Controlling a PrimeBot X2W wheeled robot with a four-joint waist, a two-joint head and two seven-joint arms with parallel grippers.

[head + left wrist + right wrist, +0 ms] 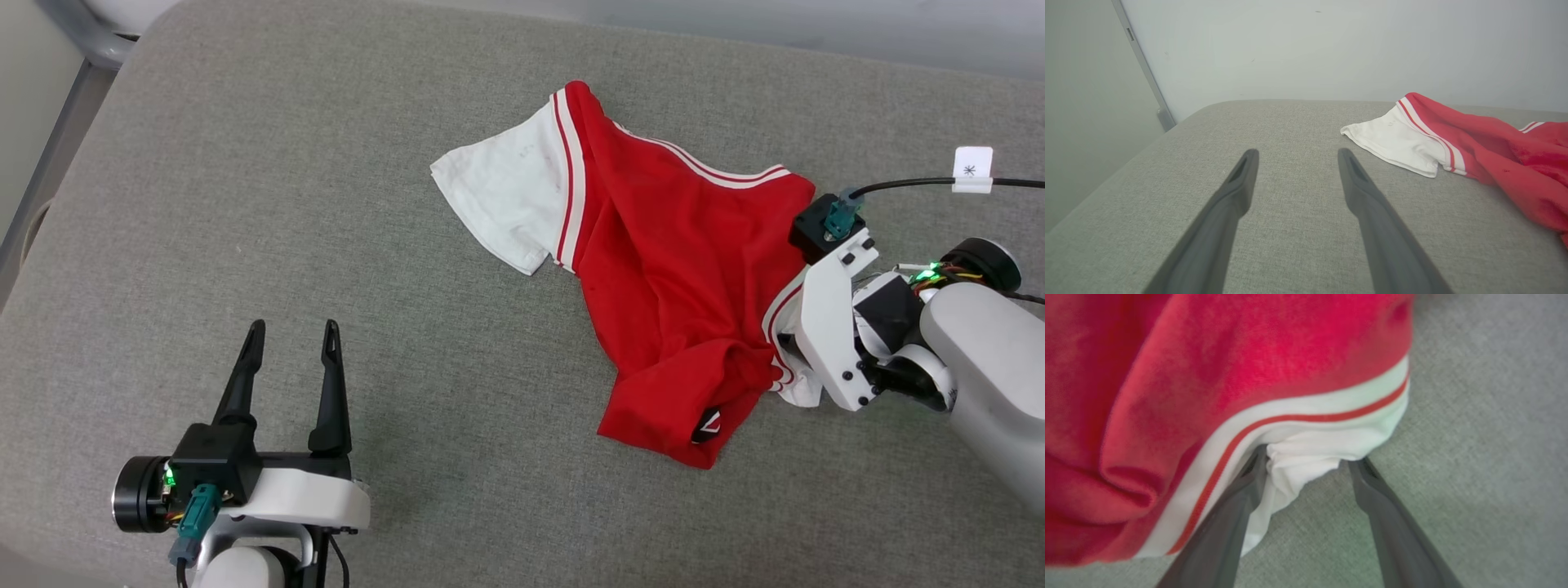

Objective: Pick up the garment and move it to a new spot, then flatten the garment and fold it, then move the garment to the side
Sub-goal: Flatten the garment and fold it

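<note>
One crumpled jersey garment [678,269] lies on woven cushion [326,204].

The white tag [972,169] on the cable [898,186] bears an asterisk.

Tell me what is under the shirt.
The grey cushion lies under the shirt. The right gripper, open, straddles bunched white sleeve cloth at its edge. Anything else beneath is covered by the folds.

Grey fabric cushion [245,163], pale wall [1331,49]
</note>
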